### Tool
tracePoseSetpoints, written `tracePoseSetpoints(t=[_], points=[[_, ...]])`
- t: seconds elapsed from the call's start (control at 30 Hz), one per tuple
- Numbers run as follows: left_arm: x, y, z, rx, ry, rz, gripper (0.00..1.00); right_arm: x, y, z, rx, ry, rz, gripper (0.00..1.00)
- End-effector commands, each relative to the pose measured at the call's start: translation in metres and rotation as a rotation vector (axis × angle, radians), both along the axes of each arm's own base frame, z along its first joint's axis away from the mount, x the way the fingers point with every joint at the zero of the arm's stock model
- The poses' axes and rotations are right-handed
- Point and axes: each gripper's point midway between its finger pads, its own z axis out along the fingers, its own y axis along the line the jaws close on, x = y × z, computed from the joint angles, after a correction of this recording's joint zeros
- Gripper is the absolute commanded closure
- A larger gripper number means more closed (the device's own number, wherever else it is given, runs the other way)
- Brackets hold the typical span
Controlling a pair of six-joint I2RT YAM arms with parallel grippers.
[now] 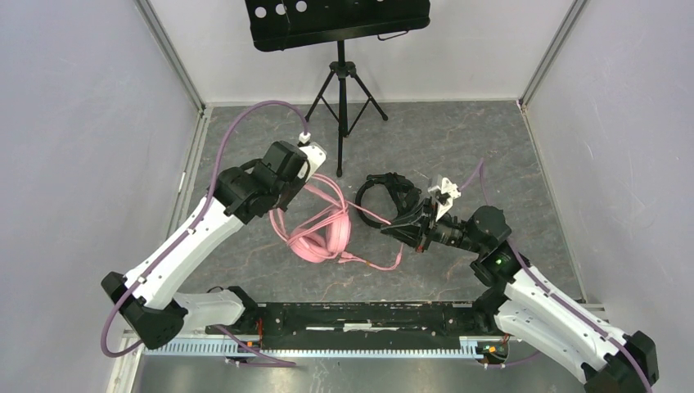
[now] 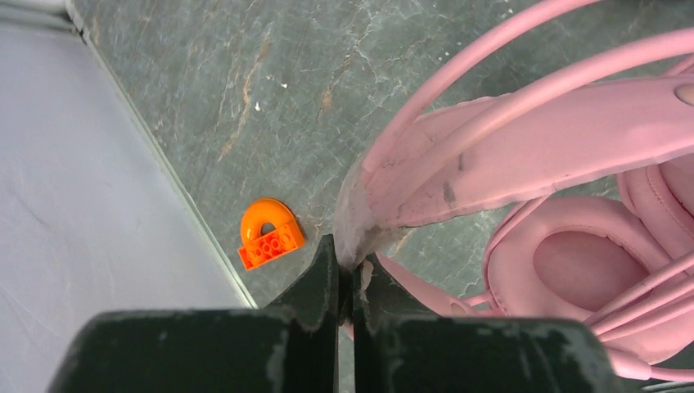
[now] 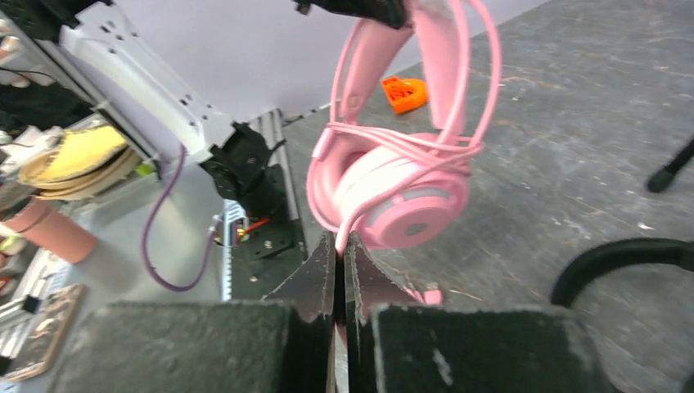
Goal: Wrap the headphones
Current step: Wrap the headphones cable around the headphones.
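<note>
Dangling pink headphones (image 3: 368,176), cable (image 3: 409,147) round cups (image 3: 409,209), left gripper (image 2: 348,262) pinching headband (image 2: 524,155), right gripper (image 3: 340,250) pinching cable.

**Matt pink plastic on a dull, mottled grey surface**

The pink plastic over-ear headphones (image 2: 524,155) have a smooth, matt headband, smudged with dark scuffs and worn pale at its end; their round pink ear cushions (image 2: 573,262) look soft, padded and leather-like; the long pink cable (image 1: 368,263) is a smooth rubbery sheath; the grey tabletop (image 2: 245,82) looks dull, rough and veined like stone; the small orange arched brick (image 2: 268,235) is shiny studded plastic; the left gripper (image 2: 347,260) has matt black fingers (image 2: 311,286), chipped pale along their edges; the black music stand (image 1: 335,20) appears to be perforated painted metal.
</note>
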Motion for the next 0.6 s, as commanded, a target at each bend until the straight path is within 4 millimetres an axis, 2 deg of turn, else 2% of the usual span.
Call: tracePoseSetpoints(t=[0.0, 0.13, 0.33, 0.57], points=[[0.015, 0.002, 0.032, -0.153, -0.122, 0.233, 0.98, -0.025, 0.007, 0.046, 0.179, -0.061, 0.148, 1.0], [0.015, -0.009, 0.031, -0.264, -0.105, 0.301, 0.98, -0.032, 0.017, 0.05, 0.212, -0.054, 0.197, 1.0], [0.017, -0.028, 0.033, -0.481, -0.128, 0.374, 0.98, -0.049, 0.042, 0.053, 0.233, -0.071, 0.29, 0.99], [0.016, -0.049, 0.047, -0.751, -0.139, 0.434, 0.98, -0.057, 0.072, 0.049, 0.2, -0.098, 0.326, 0.94]])
